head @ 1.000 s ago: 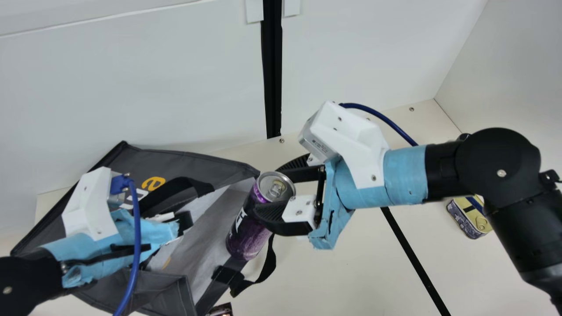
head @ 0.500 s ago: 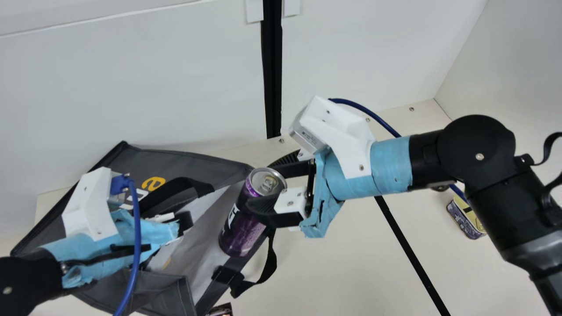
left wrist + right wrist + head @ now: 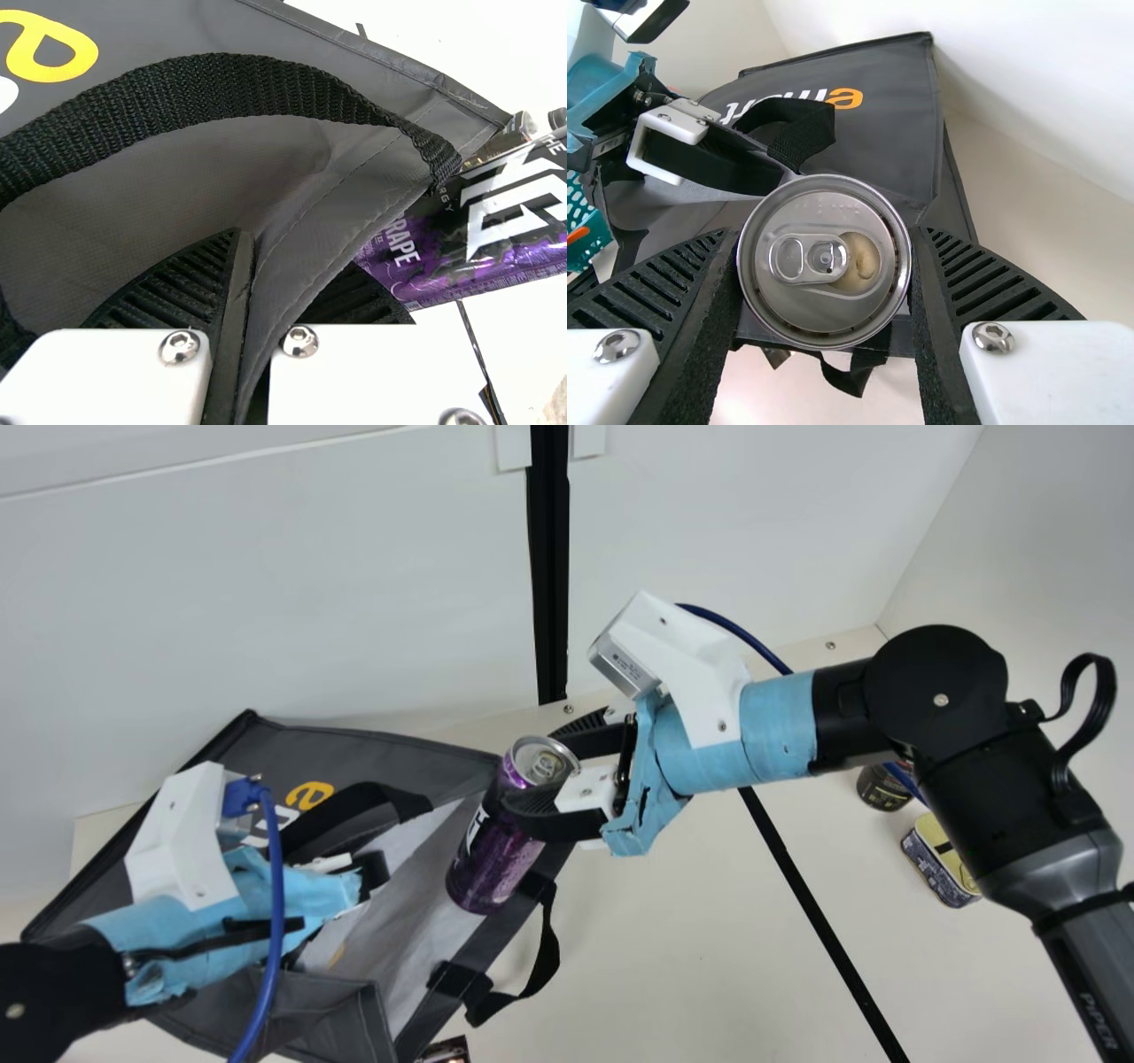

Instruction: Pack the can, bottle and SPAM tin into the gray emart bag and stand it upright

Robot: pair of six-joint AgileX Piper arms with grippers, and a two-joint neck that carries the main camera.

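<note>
The right gripper point(image 3: 530, 770) has moved toward the back wall compared with a second ago, carrying the purple grape energy can point(image 3: 496, 859) with it. The can has also shifted slightly to the main view's left and stays tilted, lid end up. More of the bag's dark edge strip point(image 3: 496, 932) shows beside the can's lower end. By the right arm's elbow, a dark round container point(image 3: 884, 788) has come into fuller view. The left arm looks unchanged.

The right arm comes in from the main view's right side, its wrist sloping gently down toward the gray emart bag point(image 3: 390, 753). Its two ribbed fingers are closed on opposite sides of the can, near the lid, as the right wrist view confirms. In the main view the can's base overlaps the bag's pale lining; whether it is inside the mouth, I cannot tell.

The left arm enters from the lower left, angled slightly upward, and the left gripper point(image 3: 368, 872) pinches a fold of the bag's gray fabric between its fingers. A black webbing handle point(image 3: 239, 84) arches just beside that grip. The SPAM tin point(image 3: 939, 859) lies on the table point(image 3: 673, 957), near the dark round container.
</note>
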